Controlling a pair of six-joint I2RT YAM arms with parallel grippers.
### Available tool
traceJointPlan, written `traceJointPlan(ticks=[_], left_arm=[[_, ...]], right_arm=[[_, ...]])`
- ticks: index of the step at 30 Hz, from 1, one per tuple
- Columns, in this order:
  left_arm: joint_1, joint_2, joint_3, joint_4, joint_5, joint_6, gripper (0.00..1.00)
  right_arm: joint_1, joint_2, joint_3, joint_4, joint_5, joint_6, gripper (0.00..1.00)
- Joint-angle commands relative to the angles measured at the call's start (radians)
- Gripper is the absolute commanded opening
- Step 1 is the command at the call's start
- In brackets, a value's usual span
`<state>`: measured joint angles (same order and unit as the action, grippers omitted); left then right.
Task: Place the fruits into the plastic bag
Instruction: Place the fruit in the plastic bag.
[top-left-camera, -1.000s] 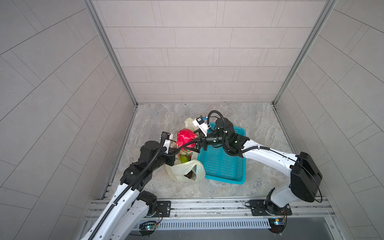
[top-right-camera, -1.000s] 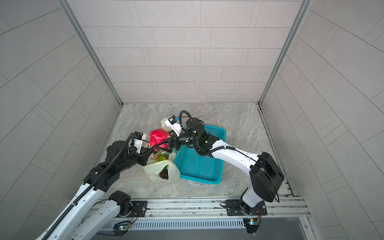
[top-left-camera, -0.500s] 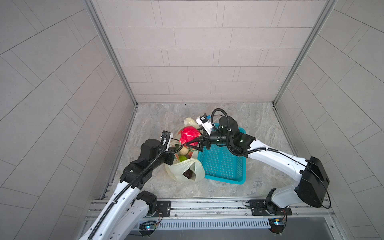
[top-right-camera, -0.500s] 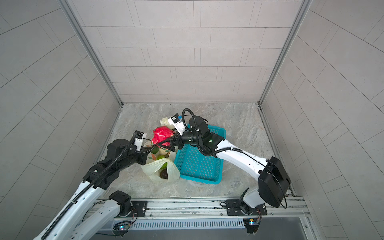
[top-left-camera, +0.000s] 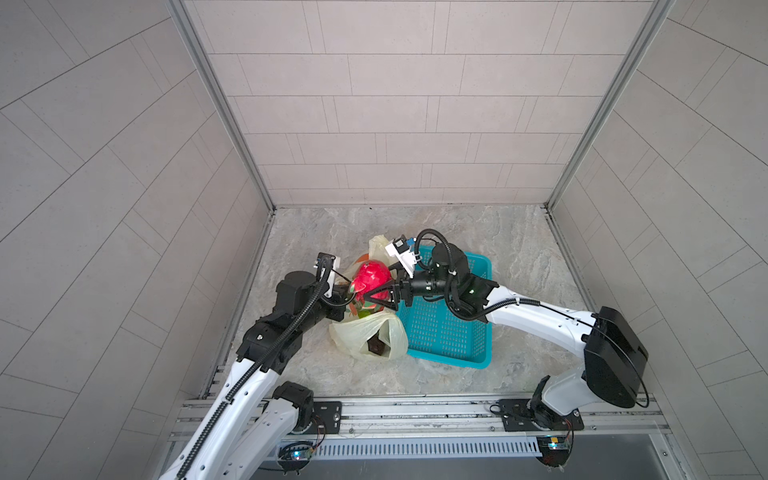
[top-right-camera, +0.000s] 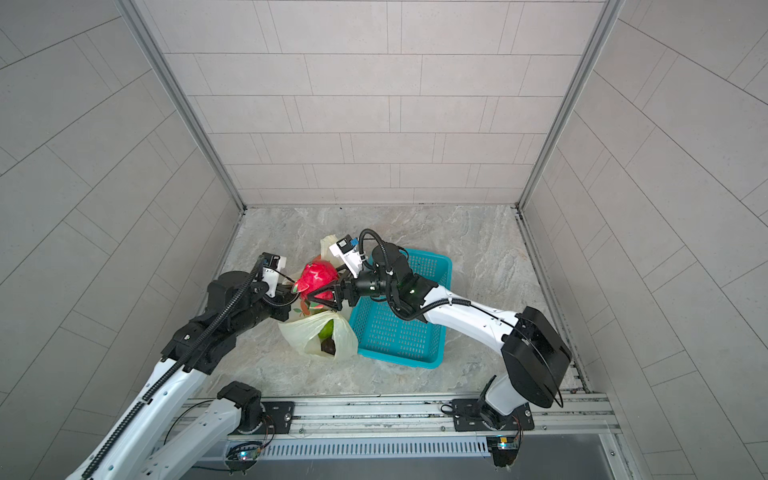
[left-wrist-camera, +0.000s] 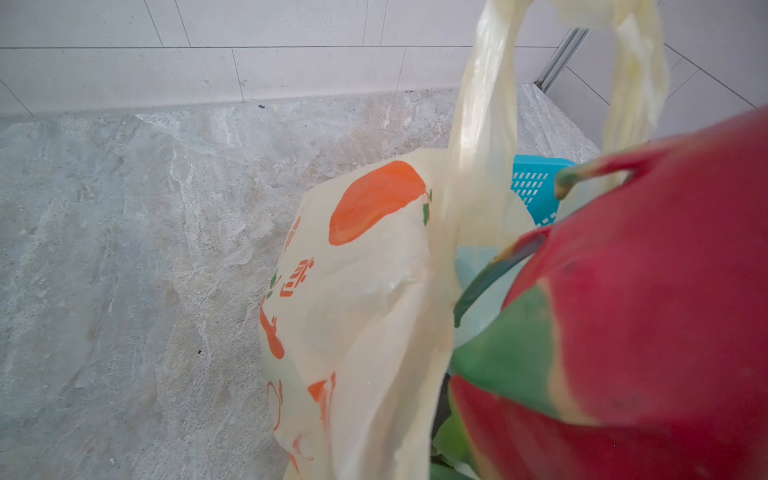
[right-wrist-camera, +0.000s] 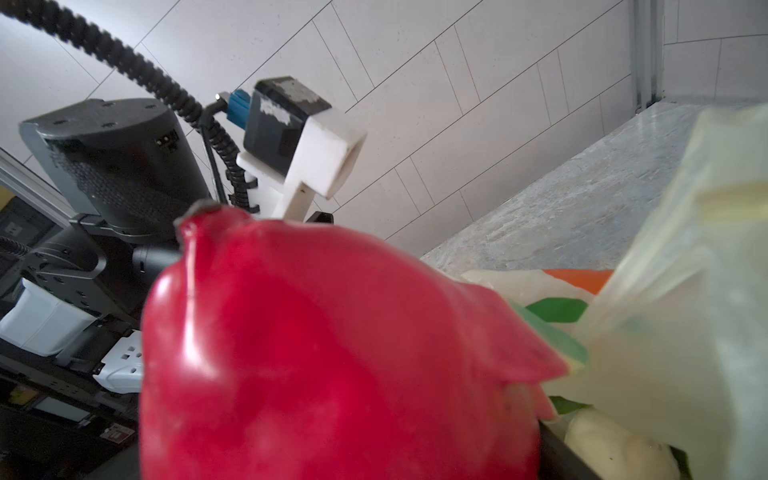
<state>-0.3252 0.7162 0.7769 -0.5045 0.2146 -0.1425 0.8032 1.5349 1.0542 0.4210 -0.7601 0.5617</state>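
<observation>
At the middle of the marble tabletop (top-left-camera: 519, 241) the plastic bag (top-left-camera: 365, 334) stands with one side touching the wall of the teal basket (top-left-camera: 449, 332), whose near rim lies close to the table's front edge. Open marble stretches behind both toward the back wall and past the basket's far side, while the left arm works in a narrower strip along the side wall. Over the bag's mouth the right gripper (top-left-camera: 379, 298) holds the dragon fruit (top-left-camera: 370, 276), its fingers spread wide and clamped on the fruit's sides. The left gripper (top-left-camera: 343, 301) sits at the bag's rim with fingers closed. One loop handle (top-left-camera: 377, 245) stands up behind the fruit. Compared with a second ago the fruit has barely shifted and is in the same grip above the mouth. Through the bag's opening a dark brown fruit (top-left-camera: 376, 345) and a green fruit (top-right-camera: 327, 329) show inside. In both top views the dragon fruit hides the left fingertips, so whether plastic is pinched between them cannot be told; both wrist views are largely filled by the red fruit, and only the right one shows part of a finger
</observation>
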Motion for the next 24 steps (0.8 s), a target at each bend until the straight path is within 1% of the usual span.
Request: traceJointPlan(ticks=[1, 4, 6, 10, 14, 16, 20, 22, 24], left_arm=[[0.021, -0.013, 0.078, 0.128, -0.022, -0.054, 0.0], [0.021, -0.008, 0.087, 0.099, -0.025, -0.01, 0.0], [0.022, -0.008, 0.08, 0.08, -0.039, 0.017, 0.0], [0.021, -0.009, 0.051, 0.068, -0.036, 0.043, 0.0], [0.021, -0.011, 0.018, 0.098, -0.039, -0.003, 0.0], [0.021, -0.011, 0.011, 0.119, -0.022, -0.032, 0.0], [0.021, -0.012, 0.012, 0.154, 0.004, -0.077, 0.0], [0.022, -0.008, 0.02, 0.158, 0.009, -0.084, 0.0], [0.022, -0.003, 0.029, 0.158, 0.005, -0.091, 0.0]], right_arm=[[-0.021, 0.029, -0.052, 0.09, -0.05, 0.059, 0.0], [-0.075, 0.021, -0.112, 0.245, -0.035, 0.174, 0.0], [-0.103, 0.016, -0.119, 0.312, -0.044, 0.23, 0.0], [-0.101, 0.004, -0.083, 0.334, -0.065, 0.257, 0.0], [-0.093, -0.001, -0.067, 0.381, -0.073, 0.306, 0.0], [-0.09, -0.004, -0.075, 0.376, -0.065, 0.3, 0.0], [-0.066, -0.002, -0.093, 0.301, -0.047, 0.231, 0.0], [-0.041, 0.006, -0.086, 0.234, -0.039, 0.165, 0.0], [-0.012, 0.016, -0.068, 0.119, -0.024, 0.067, 0.0]])
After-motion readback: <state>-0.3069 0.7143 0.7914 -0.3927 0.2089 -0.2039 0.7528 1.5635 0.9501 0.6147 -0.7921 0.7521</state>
